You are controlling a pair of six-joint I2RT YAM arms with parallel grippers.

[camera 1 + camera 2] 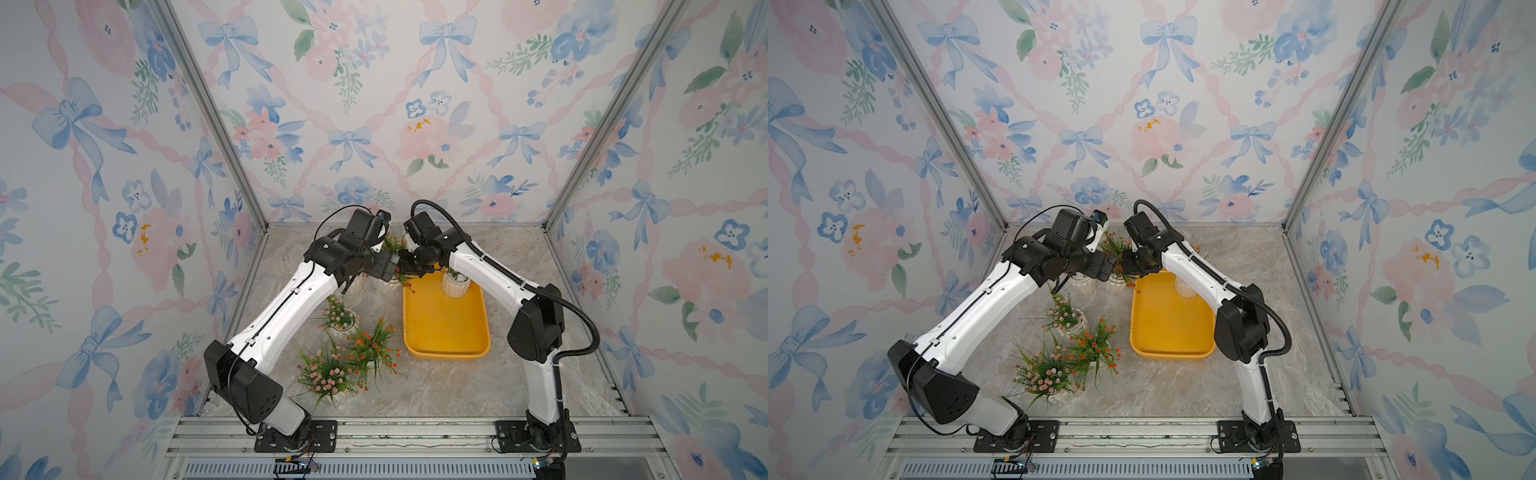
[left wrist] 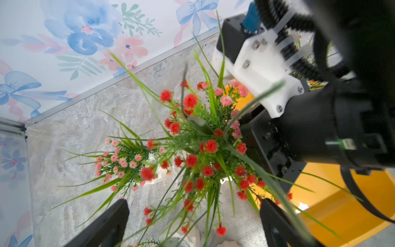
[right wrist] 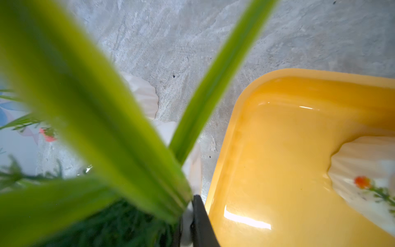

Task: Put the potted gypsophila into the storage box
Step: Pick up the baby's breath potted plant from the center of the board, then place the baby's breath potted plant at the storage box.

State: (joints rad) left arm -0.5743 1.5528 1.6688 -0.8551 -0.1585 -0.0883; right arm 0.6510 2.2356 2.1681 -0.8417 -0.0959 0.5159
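The storage box (image 1: 446, 328) (image 1: 1171, 328) is a shallow yellow-orange tub right of centre. At its far left corner, just outside the rim (image 3: 230, 136), my right gripper (image 3: 187, 213) (image 1: 409, 270) is shut on the white pot rim of a red-flowered potted gypsophila (image 2: 198, 149). Its long green leaves (image 3: 96, 119) fill much of the right wrist view. Whether the pot is off the table I cannot tell. My left gripper (image 2: 192, 224) (image 1: 388, 270) hangs open above the same plant, its black fingers (image 2: 106, 224) wide apart and holding nothing.
A white ribbed pot (image 1: 456, 286) (image 3: 363, 154) stands in the box's far end. A pink-flowered pot (image 2: 124, 162) sits beside the held plant. Three more potted plants (image 1: 340, 316) (image 1: 374, 345) (image 1: 328, 374) stand left of the box. Flowered walls enclose the table.
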